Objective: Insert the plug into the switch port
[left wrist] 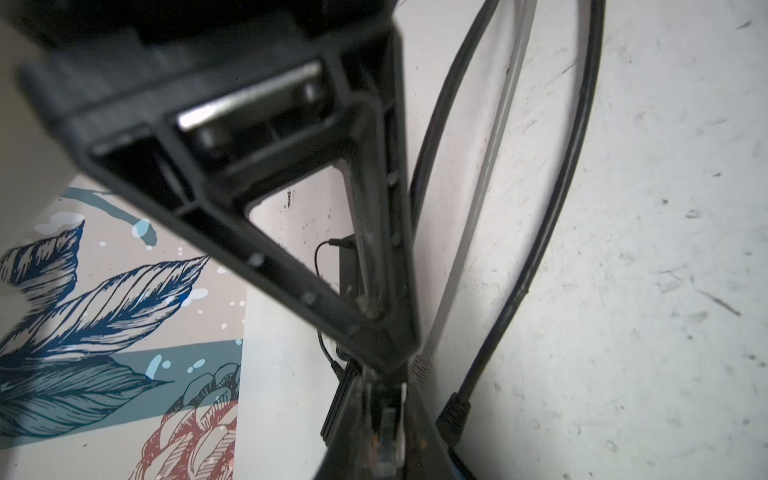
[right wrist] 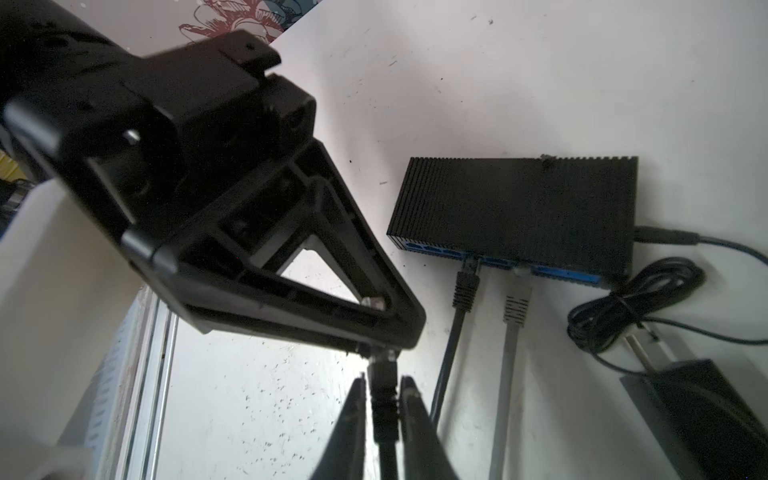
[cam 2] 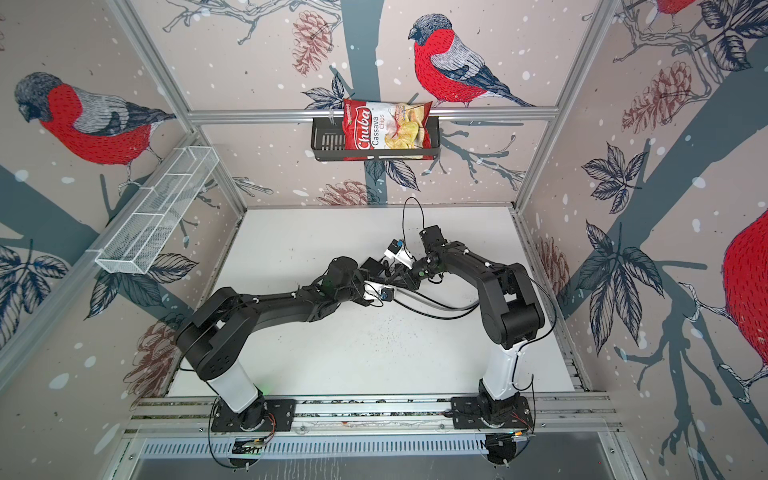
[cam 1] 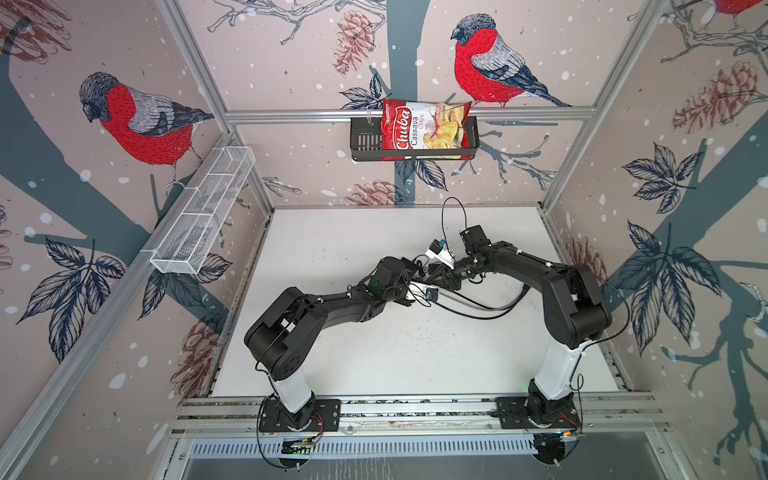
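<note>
Seeing switch [cam 2: 371, 264] upper left of pincers in top view, plug [right wrist: 384, 415] nose toward it; our left pincer [right wrist: 380, 347] seemingly clenches plug, right pincer [right wrist: 383, 377] slack.

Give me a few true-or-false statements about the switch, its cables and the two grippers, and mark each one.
The switch lies flat on the table. True.
No cable reaches its blue port face. False: a black cable and a grey cable end there.
A loose black plug sits between the fingers of the right gripper. True.
The left gripper hangs far from the right gripper. False: their tips are close together at that plug.
The chips bag lies on the table. False: it stands in the black basket on the back wall.
</note>
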Available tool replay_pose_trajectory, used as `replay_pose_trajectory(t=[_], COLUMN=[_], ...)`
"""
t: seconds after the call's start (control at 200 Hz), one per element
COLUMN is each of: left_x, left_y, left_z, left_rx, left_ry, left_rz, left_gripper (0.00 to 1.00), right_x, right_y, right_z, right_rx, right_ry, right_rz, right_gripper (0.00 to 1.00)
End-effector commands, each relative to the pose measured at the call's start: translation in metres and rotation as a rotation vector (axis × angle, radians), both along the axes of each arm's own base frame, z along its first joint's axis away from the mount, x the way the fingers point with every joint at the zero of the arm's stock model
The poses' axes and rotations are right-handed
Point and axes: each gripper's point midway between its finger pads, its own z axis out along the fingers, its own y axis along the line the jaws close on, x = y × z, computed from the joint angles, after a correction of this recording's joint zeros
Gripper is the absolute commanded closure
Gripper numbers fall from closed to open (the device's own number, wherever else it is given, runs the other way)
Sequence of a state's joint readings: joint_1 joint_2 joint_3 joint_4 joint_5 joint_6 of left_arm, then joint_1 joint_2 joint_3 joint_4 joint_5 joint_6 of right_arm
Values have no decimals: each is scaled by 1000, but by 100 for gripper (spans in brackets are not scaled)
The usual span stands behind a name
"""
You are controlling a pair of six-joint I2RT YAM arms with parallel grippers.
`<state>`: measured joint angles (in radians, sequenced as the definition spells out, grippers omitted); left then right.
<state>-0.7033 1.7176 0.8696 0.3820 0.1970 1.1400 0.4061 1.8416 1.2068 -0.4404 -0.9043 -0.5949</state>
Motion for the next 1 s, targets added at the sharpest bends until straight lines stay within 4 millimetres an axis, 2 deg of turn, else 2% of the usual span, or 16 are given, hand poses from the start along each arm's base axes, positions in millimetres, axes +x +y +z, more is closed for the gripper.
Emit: replay_pose_trajectory(t=[0.0,0.16,0.36,0.62,0.72,0.845,0.996], left_x=[0,-4,-16,-26,-28,-29,-29], left_y=[3,5,4,6,6,5,5], left_z=[3,-2,4,17,17,18,20], left_rx=[1,8,-8,-48,-40,-36,-36], left_ry=[29,82,161,234,251,262,264], left_rz=[10,12,-25,-57,-62,-70,-74], left_gripper=[89,89,89,89,89,89,89], right_x=[7,16,29,28,19,1,-15], right_y=[-2,-7,-19,-34,-32,-19,-6], right_z=[0,9,18,50,54,58,48], right_rx=[-41,-59,-101,41,60,79,76], right_ry=[-104,-285,-490,-777,-829,-894,-878], right_rz=[-42,-110,-200,-357,-339,-274,-208], right_gripper=[72,69,69,67,68,69,69])
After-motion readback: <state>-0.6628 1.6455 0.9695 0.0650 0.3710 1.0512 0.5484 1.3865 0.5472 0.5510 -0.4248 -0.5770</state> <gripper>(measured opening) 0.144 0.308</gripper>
